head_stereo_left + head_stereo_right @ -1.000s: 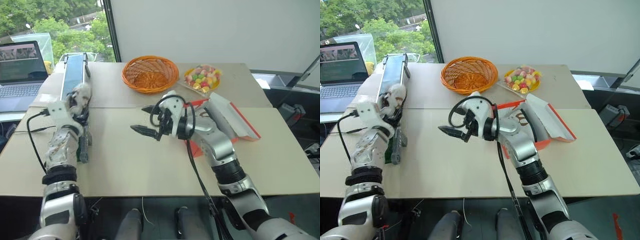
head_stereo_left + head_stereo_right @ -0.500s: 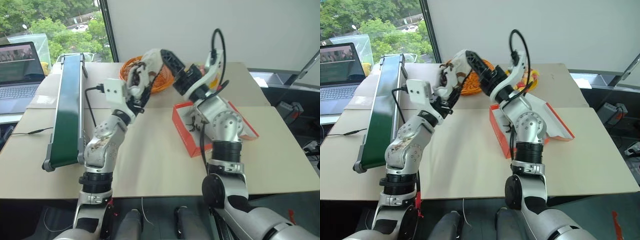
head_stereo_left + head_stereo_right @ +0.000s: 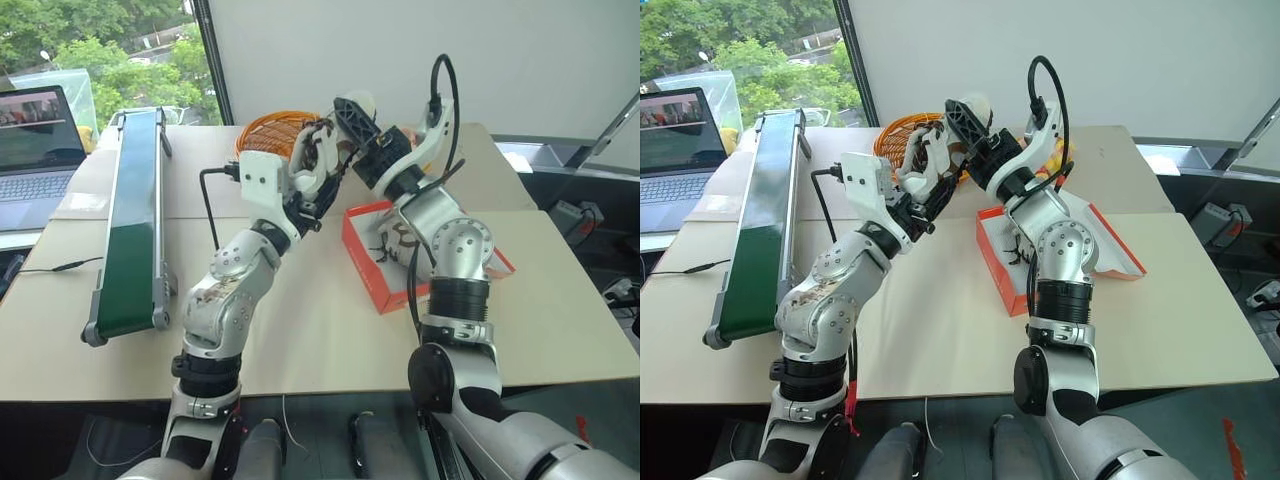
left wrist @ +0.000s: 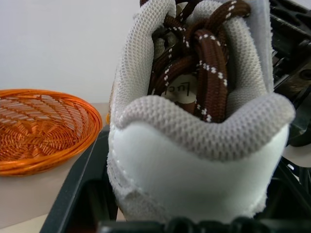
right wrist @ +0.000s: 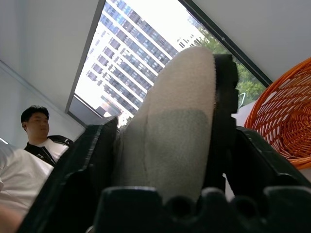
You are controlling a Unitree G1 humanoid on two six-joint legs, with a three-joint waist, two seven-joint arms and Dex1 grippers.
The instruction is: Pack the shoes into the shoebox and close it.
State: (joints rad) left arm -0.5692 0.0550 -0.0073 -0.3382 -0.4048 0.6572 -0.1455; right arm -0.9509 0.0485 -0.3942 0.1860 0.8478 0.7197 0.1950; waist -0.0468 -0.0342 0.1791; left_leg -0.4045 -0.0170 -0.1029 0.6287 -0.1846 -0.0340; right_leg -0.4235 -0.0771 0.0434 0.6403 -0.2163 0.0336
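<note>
A white sneaker [image 3: 325, 150] with brown laces hangs in the air over the table, between the wicker basket and the shoebox. My left gripper [image 3: 305, 185] is shut on its heel [image 4: 194, 160]. My right gripper [image 3: 355, 115] is closing on its toe end, with the pale toe and dark sole [image 5: 170, 121] between the black fingers. The red-orange shoebox [image 3: 365, 265] lies open on the table below and to the right, its lid [image 3: 490, 255] folded out to the right. Inside it lies something pale with dark laces [image 3: 392, 240], apparently the other shoe, half hidden by my right arm.
An orange wicker basket [image 3: 262, 140] stands just behind the raised shoe. A long green conveyor [image 3: 135, 200] runs along the table's left side, and a laptop [image 3: 35, 130] stands beyond it. A person [image 5: 34, 141] shows in the right wrist view.
My left arm swung from the conveyor to the middle, carrying the shoe up. My right gripper rose from the table, met the shoe and began closing on its toe end.
</note>
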